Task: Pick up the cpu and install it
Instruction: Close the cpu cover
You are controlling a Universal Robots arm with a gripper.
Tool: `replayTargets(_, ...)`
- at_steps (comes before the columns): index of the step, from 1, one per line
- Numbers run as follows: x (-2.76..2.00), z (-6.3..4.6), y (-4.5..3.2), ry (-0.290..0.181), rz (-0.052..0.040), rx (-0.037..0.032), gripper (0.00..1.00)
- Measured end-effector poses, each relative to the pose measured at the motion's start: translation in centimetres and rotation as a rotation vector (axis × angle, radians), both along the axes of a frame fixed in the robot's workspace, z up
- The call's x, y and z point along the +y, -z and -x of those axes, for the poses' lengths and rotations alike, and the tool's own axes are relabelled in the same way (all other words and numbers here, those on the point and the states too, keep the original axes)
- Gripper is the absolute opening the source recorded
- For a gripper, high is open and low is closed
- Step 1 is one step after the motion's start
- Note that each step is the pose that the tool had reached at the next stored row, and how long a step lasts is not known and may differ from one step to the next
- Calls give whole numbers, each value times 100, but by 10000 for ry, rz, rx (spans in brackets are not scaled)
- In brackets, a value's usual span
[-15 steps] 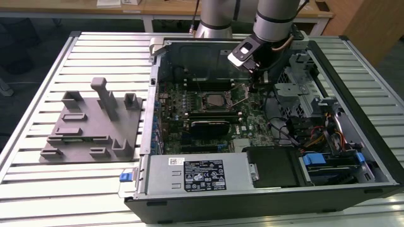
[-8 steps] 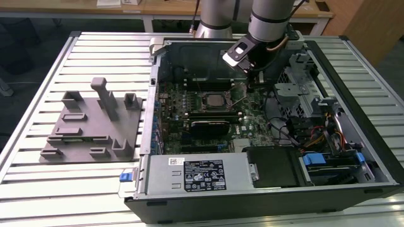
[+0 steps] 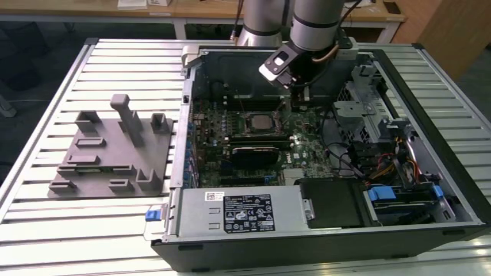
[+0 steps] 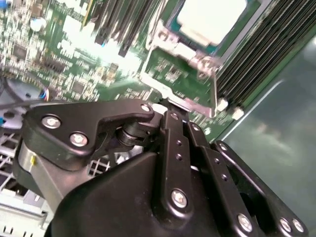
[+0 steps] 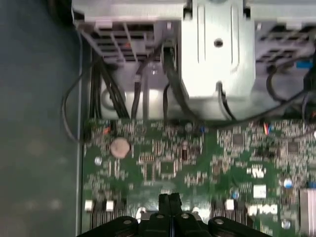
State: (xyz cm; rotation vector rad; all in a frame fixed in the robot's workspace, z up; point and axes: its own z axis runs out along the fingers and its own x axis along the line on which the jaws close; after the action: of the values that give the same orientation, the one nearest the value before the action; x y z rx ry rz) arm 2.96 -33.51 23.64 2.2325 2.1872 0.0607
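The cpu (image 3: 259,122), a small square chip with a silvery top, lies flat in the socket frame on the green motherboard (image 3: 307,135) inside the open computer case (image 3: 429,144). In the second wrist view the cpu (image 4: 212,17) shows as a pale square inside its metal bracket. My gripper (image 3: 299,99) hangs over the board, a little toward the exterior view's right of the cpu and apart from it. In the first wrist view the two black fingertips (image 5: 164,201) press together with nothing between them.
A grey fixture block (image 3: 111,152) with upright posts stands on the slatted table at the exterior view's left. Inside the case are a power supply (image 3: 241,211), a black finned block (image 3: 256,154), drive cages (image 3: 368,112) and cable bundles (image 3: 383,164).
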Motion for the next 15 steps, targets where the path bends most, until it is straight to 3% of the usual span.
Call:
replayTargets(7,0,264,0,4,-106,-1,11)
replayTargets(15,0,280,0,4,-106,0,11)
